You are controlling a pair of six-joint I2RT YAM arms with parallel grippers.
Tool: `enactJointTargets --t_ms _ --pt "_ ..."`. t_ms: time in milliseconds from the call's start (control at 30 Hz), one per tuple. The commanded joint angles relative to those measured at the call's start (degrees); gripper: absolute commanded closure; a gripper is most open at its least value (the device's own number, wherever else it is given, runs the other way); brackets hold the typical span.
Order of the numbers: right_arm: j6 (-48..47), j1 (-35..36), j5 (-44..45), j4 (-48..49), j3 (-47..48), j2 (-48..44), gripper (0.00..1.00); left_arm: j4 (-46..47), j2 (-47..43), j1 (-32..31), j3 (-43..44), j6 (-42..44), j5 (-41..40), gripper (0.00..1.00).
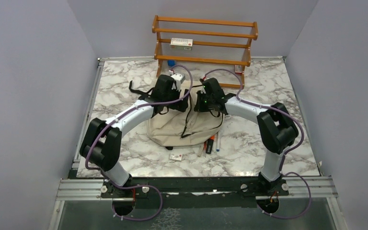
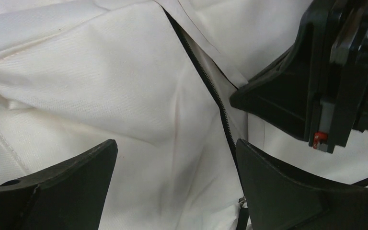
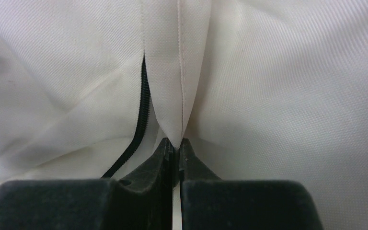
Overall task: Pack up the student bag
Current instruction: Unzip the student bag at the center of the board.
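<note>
The student bag [image 1: 182, 127], a cream backpack with black straps, lies in the middle of the marble table [image 1: 278, 158]. My left gripper [image 1: 173, 96] hovers over the bag's upper left part. In the left wrist view it [image 2: 176, 143] stands open just above cream fabric [image 2: 100, 86], with a black zipper line [image 2: 206, 81] running towards its right finger. My right gripper [image 1: 202, 103] is at the bag's upper right. In the right wrist view it [image 3: 177, 143] is shut on a pinched fold of the bag's fabric [image 3: 278, 96], just right of the zipper [image 3: 141, 110].
A wooden rack [image 1: 205, 40] stands at the back with a small box [image 1: 181, 43] on a shelf. Pens [image 1: 211, 143] and a small flat card [image 1: 177, 156] lie on the table in front of the bag. Grey walls enclose three sides.
</note>
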Motion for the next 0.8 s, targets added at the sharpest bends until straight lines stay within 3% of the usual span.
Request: enactJointTargets --t_ms 0,333,533,767 --pt "4.6 -3.9 -8.7 5.5 -4.6 -2.0 0.94 -4.0 2.4 -2.9 3.6 1.8 -4.5 0.07" --pt "13.0 -8.0 -23.6 16.4 -9.8 -0.2 0.97 -8.1 6.1 -9.1 7.2 4.4 -11.5 0.11" --pt "14.6 -8.7 -25.3 18.8 -10.9 0.2 0.98 -9.9 9.2 -12.1 10.3 6.8 -15.3 0.16" --pt "14.5 -9.4 -26.0 19.2 -11.6 -0.3 0.99 -12.8 13.1 -15.1 12.5 10.1 -25.9 0.23"
